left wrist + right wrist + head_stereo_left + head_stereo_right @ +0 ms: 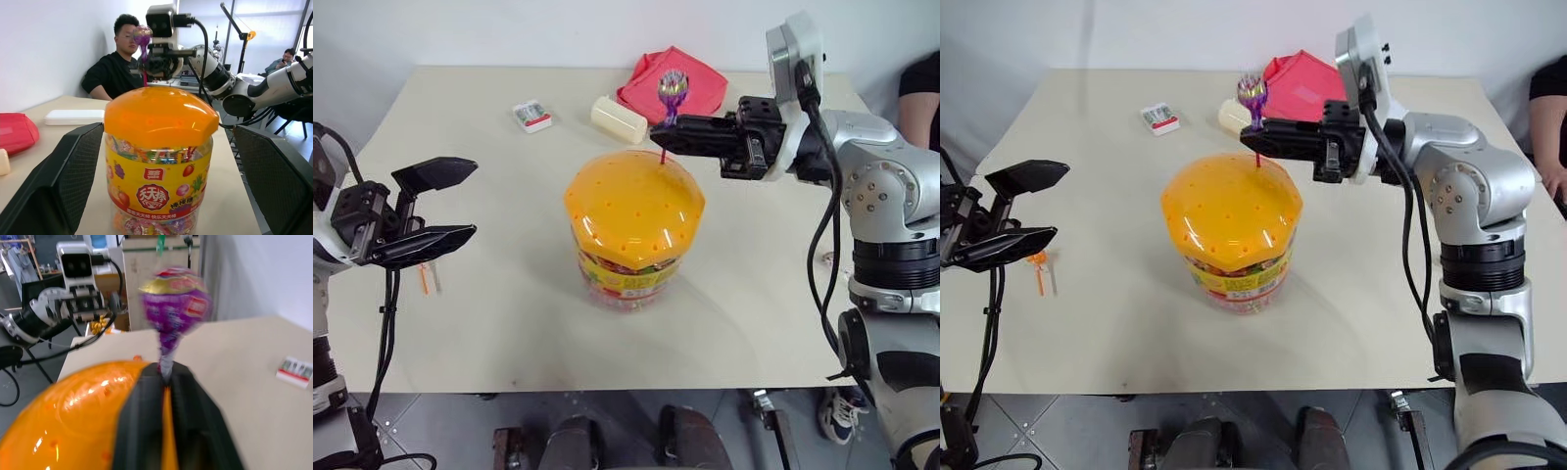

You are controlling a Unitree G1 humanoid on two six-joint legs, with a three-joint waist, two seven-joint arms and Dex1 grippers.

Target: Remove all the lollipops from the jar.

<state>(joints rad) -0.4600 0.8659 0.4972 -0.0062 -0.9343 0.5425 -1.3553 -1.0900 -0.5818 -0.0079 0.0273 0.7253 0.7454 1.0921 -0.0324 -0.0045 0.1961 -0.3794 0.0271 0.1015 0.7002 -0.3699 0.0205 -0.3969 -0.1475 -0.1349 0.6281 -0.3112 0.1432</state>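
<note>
Right gripper is pinched on the purple lollipop above the jar at mid-worktop; left gripper gapes. The right eye catches an orange lollipop lying on the worktop.

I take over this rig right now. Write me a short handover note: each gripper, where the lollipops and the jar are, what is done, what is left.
Right gripper: shut on the stick of the purple foil-wrapped lollipop, its stick end at the jar's domed orange lid.
Left gripper: open, empty, beside the clear plastic jar.
Orange-stick lollipop lies on the beige table, near the left gripper.
Done: two out.
Left: lift the purple one clear and set it down. I see a third lollipop on the table, partly hidden by the right arm.
</note>
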